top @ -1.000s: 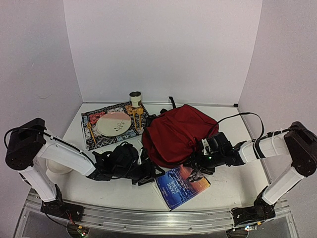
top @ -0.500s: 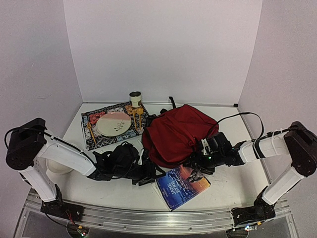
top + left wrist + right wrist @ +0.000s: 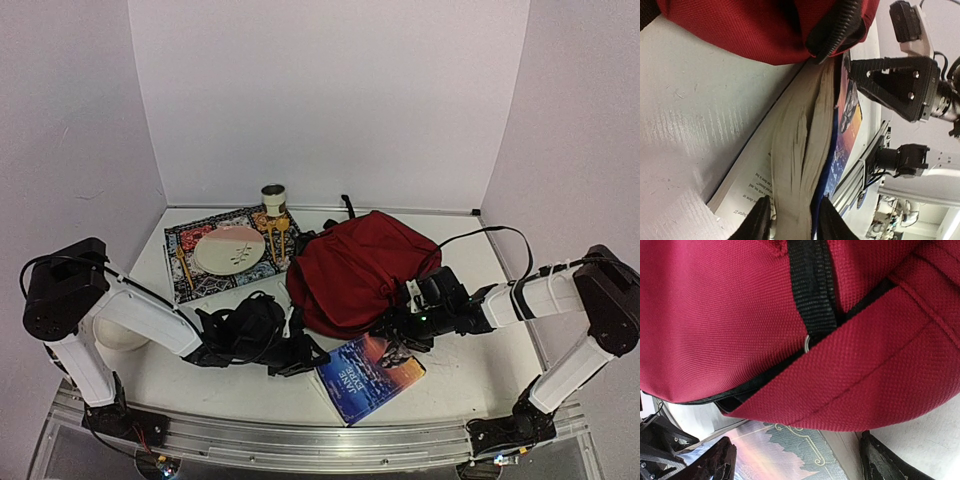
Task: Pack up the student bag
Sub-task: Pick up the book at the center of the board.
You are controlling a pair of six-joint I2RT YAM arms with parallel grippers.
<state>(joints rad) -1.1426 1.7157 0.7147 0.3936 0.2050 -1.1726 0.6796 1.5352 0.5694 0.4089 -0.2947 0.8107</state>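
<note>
The student bag (image 3: pixel 355 270) sits slumped in the middle of the table (image 3: pixel 470 370). It is dark-red woven fabric, bulging, with a black webbing strap down its side. Its zipper shows as a dark gap, partly parted along the lower edge. Its black straps (image 3: pixel 250 325) lie in a heap on the table to its left. What is inside the bag I cannot tell.

At its near edge lies a book (image 3: pixel 368 375) with a colourful cover, its far end right against the bag's fabric. My left gripper (image 3: pixel 792 222) is clenched on the book's fanned pages, one finger on each side. My right gripper (image 3: pixel 800 465) is spread wide and holds nothing, low against the bag's bottom edge above the book.

Back left, a patterned placemat (image 3: pixel 190 275) carries a pale pink plate (image 3: pixel 230 250) and gold-coloured cutlery (image 3: pixel 272 238). A cup (image 3: pixel 274 197) stands just behind the placemat, its contents hidden. A white bowl (image 3: pixel 115 335) peeks out beneath my left arm.
</note>
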